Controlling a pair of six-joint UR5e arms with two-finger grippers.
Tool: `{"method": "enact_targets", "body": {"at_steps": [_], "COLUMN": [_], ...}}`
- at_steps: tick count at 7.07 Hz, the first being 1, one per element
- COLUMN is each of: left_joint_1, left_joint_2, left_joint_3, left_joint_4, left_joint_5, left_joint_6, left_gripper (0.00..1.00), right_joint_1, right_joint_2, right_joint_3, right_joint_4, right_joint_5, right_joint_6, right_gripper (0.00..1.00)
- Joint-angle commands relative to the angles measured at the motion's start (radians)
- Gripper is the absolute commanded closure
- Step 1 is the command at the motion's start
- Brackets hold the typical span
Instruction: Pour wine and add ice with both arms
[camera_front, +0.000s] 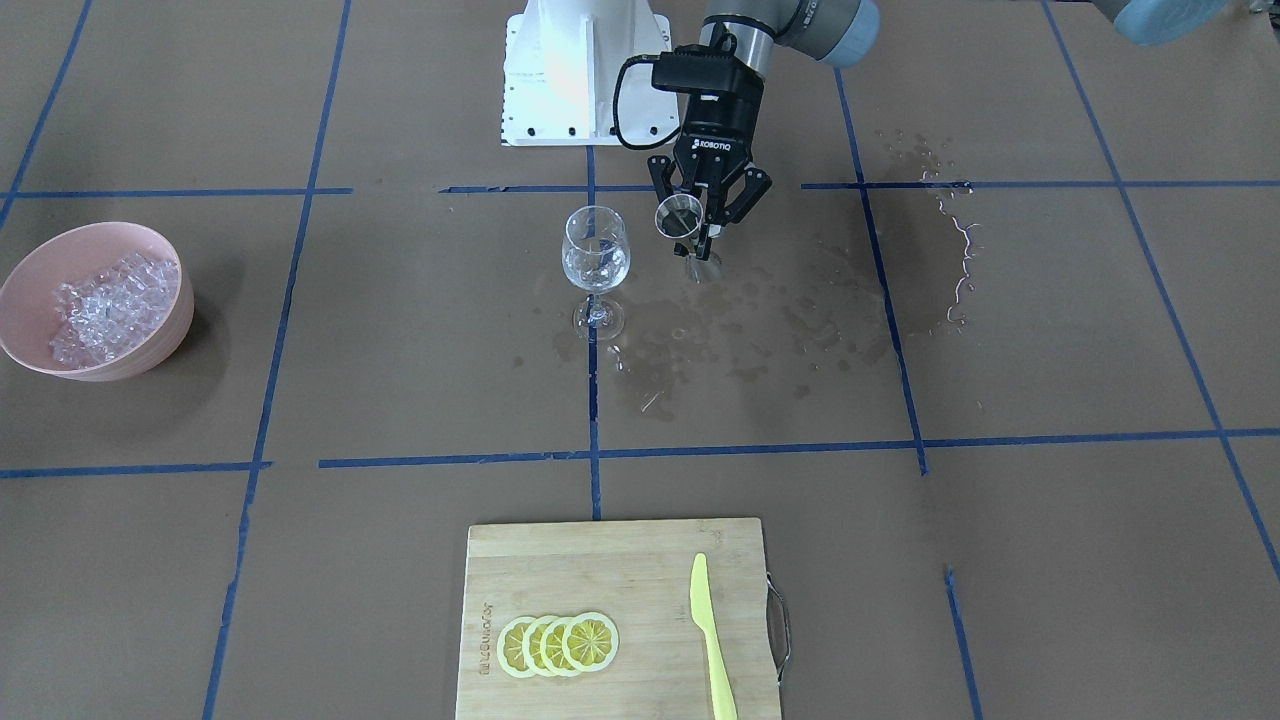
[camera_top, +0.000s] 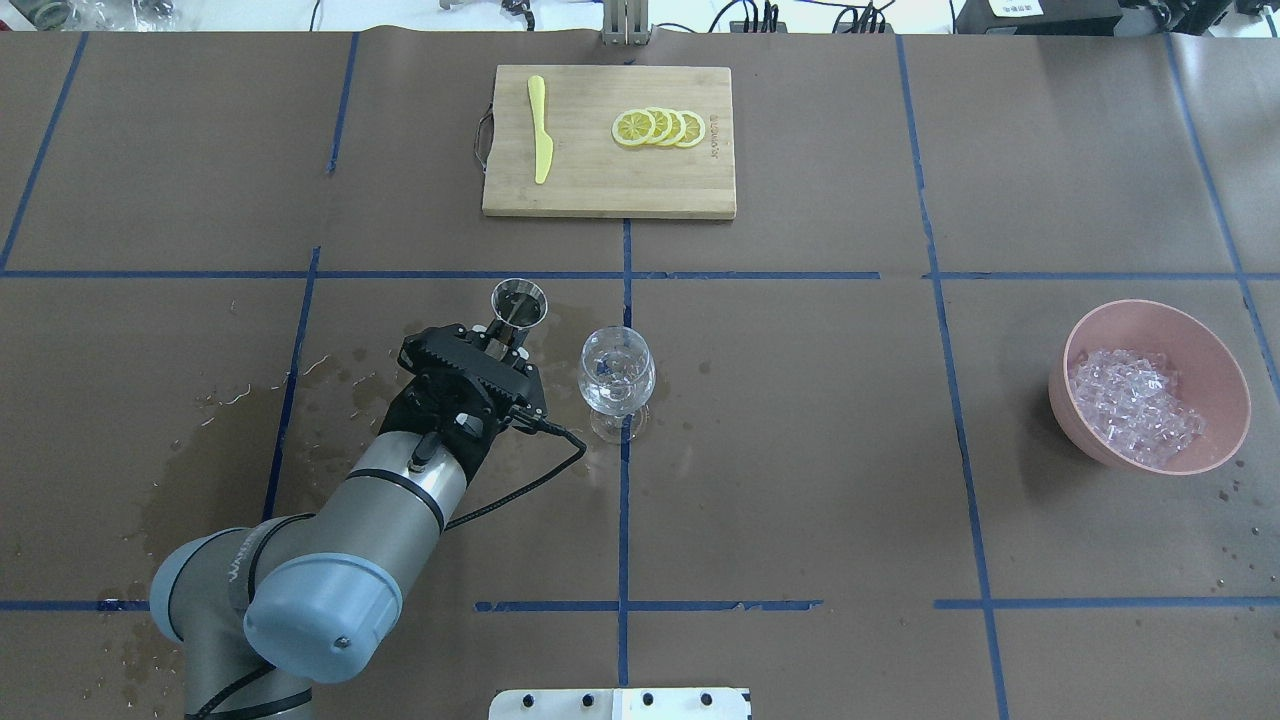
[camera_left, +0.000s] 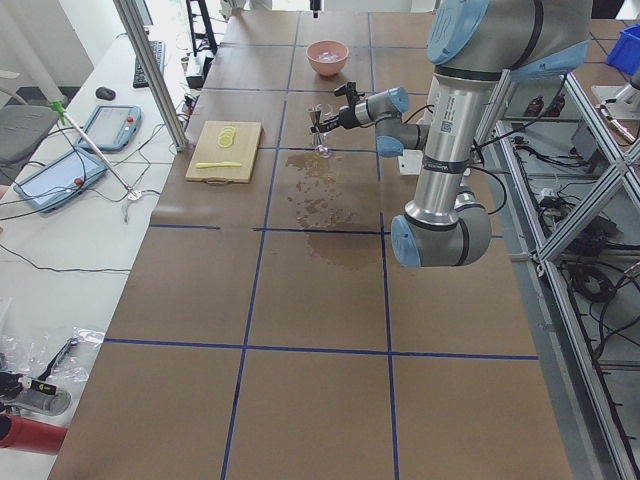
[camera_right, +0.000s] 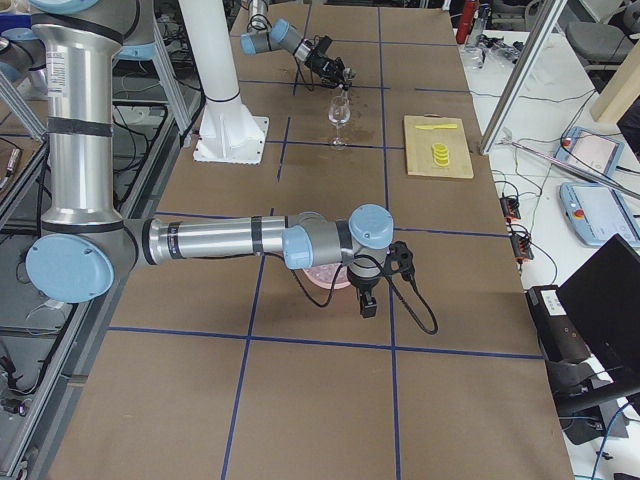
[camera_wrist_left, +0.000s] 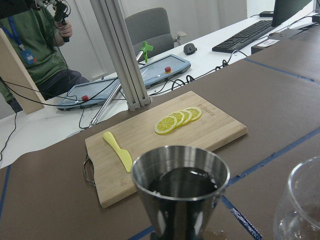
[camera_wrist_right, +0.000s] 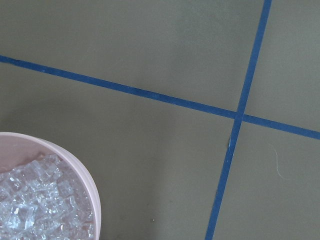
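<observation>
We see bright, even light from above across the tabletop (camera_front: 1050, 560). The pink bowl (camera_front: 160, 345) throws a soft shadow toward the tabletop's middle. Glare glints on the wet streaks (camera_front: 968, 255) and bleaches the white base (camera_front: 570, 70). In the left wrist view the steel cup (camera_wrist_left: 180, 210) is sharp, while the glass (camera_wrist_left: 305, 210) at the edge blurs. The right wrist view looks dimmer and greenish, its ice (camera_wrist_right: 35, 205) slightly soft.

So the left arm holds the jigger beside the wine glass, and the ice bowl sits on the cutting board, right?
Not quite. The left gripper does hold the jigger beside the wine glass, but the pink bowl of ice sits on the table, well away from the cutting board; the overhead exterior view shows it.
</observation>
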Motion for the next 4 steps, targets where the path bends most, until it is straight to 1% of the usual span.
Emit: {"method": "enact_targets", "body": {"at_steps": [1, 2, 3, 4], "left_joint_1": [0.004, 0.000, 0.001, 0.004], "left_joint_2": [-0.084, -0.082, -0.080, -0.086], "left_joint_3": [-0.003, -0.006, -0.003, -0.004], "left_joint_4": [0.180, 0.187, 0.207, 0.273], "left_joint_5": [0.000, 0.002, 0.023, 0.029], "left_joint_6": [0.046, 0.051, 0.147, 0.219], "left_gripper": [1.00, 1.00, 1.00, 1.00], "right_joint_1": [-0.001, -0.001, -0.004, -0.004], "right_joint_2": [0.001, 0.001, 0.001, 0.001], "right_joint_3": [-0.005, -0.005, -0.005, -0.005], "right_joint_4": [0.000, 0.000, 0.000, 0.000], "right_joint_5": [0.001, 0.002, 0.002, 0.002], "right_joint_6": [0.002, 0.002, 0.002, 0.002], "right_gripper": [0.00, 0.00, 0.00, 0.00]}}
